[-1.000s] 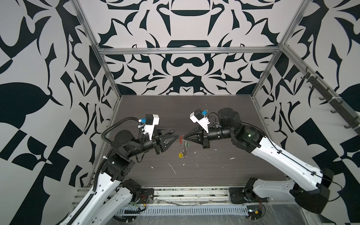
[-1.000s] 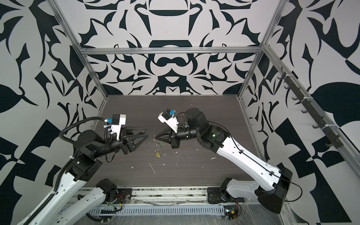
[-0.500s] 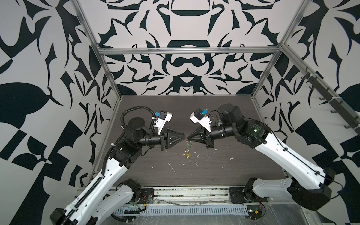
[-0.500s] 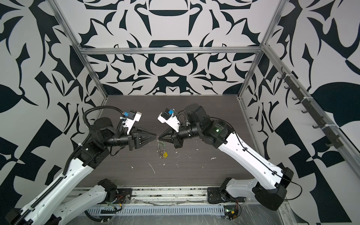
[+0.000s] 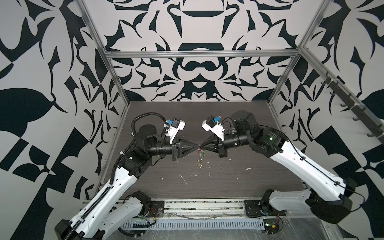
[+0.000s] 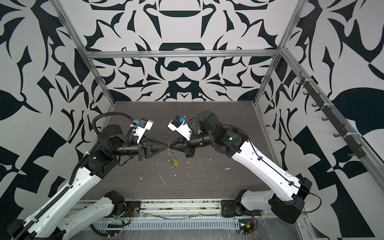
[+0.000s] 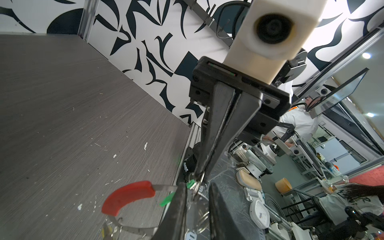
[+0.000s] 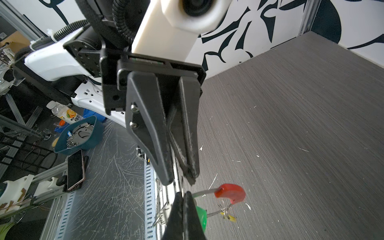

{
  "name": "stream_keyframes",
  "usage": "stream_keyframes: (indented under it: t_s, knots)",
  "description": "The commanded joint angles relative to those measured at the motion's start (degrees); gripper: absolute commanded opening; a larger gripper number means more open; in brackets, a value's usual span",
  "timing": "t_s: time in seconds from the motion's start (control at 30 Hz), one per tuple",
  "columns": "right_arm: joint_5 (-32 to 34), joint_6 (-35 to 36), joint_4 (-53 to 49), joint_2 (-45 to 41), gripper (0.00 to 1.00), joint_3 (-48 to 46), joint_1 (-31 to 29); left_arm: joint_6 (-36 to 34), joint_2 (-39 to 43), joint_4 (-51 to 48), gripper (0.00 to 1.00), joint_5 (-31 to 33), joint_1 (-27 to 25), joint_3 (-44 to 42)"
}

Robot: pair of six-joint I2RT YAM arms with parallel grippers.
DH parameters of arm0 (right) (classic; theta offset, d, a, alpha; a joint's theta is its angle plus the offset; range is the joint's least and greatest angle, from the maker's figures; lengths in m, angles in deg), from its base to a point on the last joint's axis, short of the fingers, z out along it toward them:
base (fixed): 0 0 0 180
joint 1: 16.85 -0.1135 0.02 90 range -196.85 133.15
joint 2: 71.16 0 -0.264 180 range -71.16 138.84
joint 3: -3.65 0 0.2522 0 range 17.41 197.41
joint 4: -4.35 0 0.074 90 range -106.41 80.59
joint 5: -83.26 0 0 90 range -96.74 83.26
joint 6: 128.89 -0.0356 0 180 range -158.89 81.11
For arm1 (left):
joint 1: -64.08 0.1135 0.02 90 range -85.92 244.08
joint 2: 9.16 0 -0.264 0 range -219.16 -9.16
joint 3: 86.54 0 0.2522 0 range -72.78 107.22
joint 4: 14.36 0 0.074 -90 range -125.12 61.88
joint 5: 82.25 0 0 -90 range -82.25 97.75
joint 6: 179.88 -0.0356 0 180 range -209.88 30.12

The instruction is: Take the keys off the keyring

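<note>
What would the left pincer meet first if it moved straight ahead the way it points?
Probably the thin grey wire keyring with a red sleeve, pinched in the shut right pincer just ahead of the left pincer. The right tips sit directly behind it, though depth is unclear.

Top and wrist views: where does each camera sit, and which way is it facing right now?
Top views: high behind the robot, looking down at the dark wood-grain table; left arm and right arm show whole.
Left wrist: on the left arm, looking past the left pincer at the right pincer.
Right wrist: mirrored, past the right pincer at the left pincer.
Both wrist views share the red-sleeved grey wire keyring.
</note>
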Motion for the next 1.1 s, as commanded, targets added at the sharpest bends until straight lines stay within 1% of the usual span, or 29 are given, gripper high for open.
stream_keyframes:
  t_s: [0.0,0.13,0.27,0.3,0.43,0.47,0.5,0.57,0.6,0.7,0.77,0.9,1.07]
  knots:
    - [0.01,-0.36,2.9,-0.21,0.0,2.91,0.2,-0.36,0.17,-0.82,0.19,-0.41,0.12,2.17]
    - [0.01,-1.02,3.89,0.04,0.0,2.85,0.2,-0.45,-0.1,-0.79,0.13,0.14,0.06,2.13]
    - [-0.03,-2.1,5.08,0.08,0.0,2.68,0.22,-0.62,0.29,-0.36,0.01,1.07,0.12,2.13]
    - [-0.03,-2.57,5.85,-0.02,0.0,2.43,0.2,-0.62,0.54,0.14,0.0,1.62,0.12,1.89]
    - [0.08,-4.33,9.29,-0.83,0.0,1.17,0.21,-0.31,2.28,3.74,0.0,4.62,0.04,0.43]
    - [0.66,-4.88,10.65,-1.44,0.06,0.38,0.21,-0.07,3.14,5.57,0.0,5.94,0.04,-0.35]
    - [1.27,-5.56,12.4,-2.21,0.15,-0.62,0.2,0.31,4.1,7.65,0.0,6.97,0.04,-1.23]
    - [2.33,-6.36,15.51,-3.68,0.29,-2.3,0.2,1.08,5.86,11.79,0.0,9.19,0.04,-2.96]
    - [3.14,-6.94,17.4,-4.65,0.34,-3.37,0.18,1.23,6.7,13.47,0.0,10.33,0.04,-3.82]
    - [7.74,-9.04,24.32,-7.68,0.41,-7.98,0.21,1.55,8.45,18.01,0.0,13.1,0.04,-5.57]
    - [8.58,-10.75,29.55,-9.32,0.44,-11.3,0.18,2.05,9.15,21.46,0.0,14.29,0.04,-6.81]
    - [7.08,-14.76,40.75,-11.33,0.48,-16.58,0.2,3.23,9.1,27.52,0.0,14.49,0.04,-7.98]
    - [3.95,-17.74,48.83,-11.0,0.5,-18.85,0.2,4.57,7.93,32.44,0.0,13.07,0.04,-8.22]
